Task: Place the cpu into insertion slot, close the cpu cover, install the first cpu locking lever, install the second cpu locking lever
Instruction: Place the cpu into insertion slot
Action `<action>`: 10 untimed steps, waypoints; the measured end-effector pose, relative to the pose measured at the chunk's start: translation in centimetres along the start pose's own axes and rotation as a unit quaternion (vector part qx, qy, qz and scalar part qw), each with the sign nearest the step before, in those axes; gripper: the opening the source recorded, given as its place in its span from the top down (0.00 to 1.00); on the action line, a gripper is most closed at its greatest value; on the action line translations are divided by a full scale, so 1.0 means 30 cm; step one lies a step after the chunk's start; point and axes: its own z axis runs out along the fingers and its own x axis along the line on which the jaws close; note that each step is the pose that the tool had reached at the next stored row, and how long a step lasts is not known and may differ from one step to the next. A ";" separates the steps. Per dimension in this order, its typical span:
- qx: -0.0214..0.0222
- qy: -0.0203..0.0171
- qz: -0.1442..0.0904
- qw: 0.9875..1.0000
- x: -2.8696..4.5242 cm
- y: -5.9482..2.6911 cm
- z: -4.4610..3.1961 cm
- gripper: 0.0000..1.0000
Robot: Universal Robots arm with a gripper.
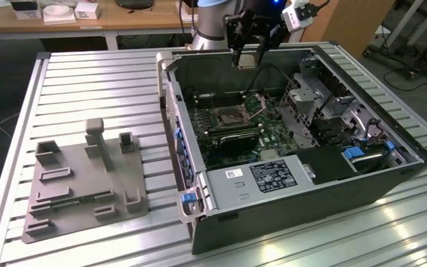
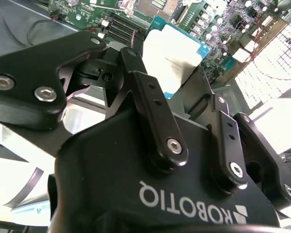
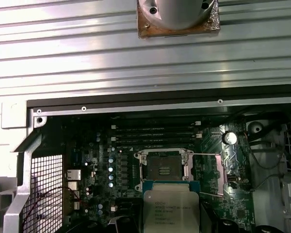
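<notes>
**While the cpu [image 1: 248, 62] hangs over the board, the insertion slot [image 1: 232, 117] lies bare**

Clamped on two opposite edges of the cpu, the gripper [image 1: 248, 54] has its fingers [image 2: 145, 97] drawn in to the chip's width. The chip's silvery face and thin green rim show between them in the second wrist view. In the exterior view the gripper hangs in front of the far wall of the open computer case [image 1: 295, 206], well apart from the board below. The insertion slot sits near the middle of the green board with its dark square uncovered. What looks like the cpu cover [image 1: 260, 102] is tilted up along the slot's side toward the exterior view's right. Long black memory slots [image 1: 217, 100] run just beside the socket's surround. A metal drive cage [image 1: 310, 94] stands further to the exterior view's right, and the cpu hangs high above the socket area. On the slatted table [image 1: 95, 83], a grey fixture plate [image 1: 87, 183] lies well apart from the case.
</notes>
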 end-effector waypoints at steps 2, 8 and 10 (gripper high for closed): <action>0.000 0.000 0.003 1.000 0.000 0.000 0.000 0.46; 0.000 -0.001 0.014 1.000 0.001 0.000 0.002 0.46; 0.000 -0.002 0.019 1.000 0.001 0.000 0.003 0.46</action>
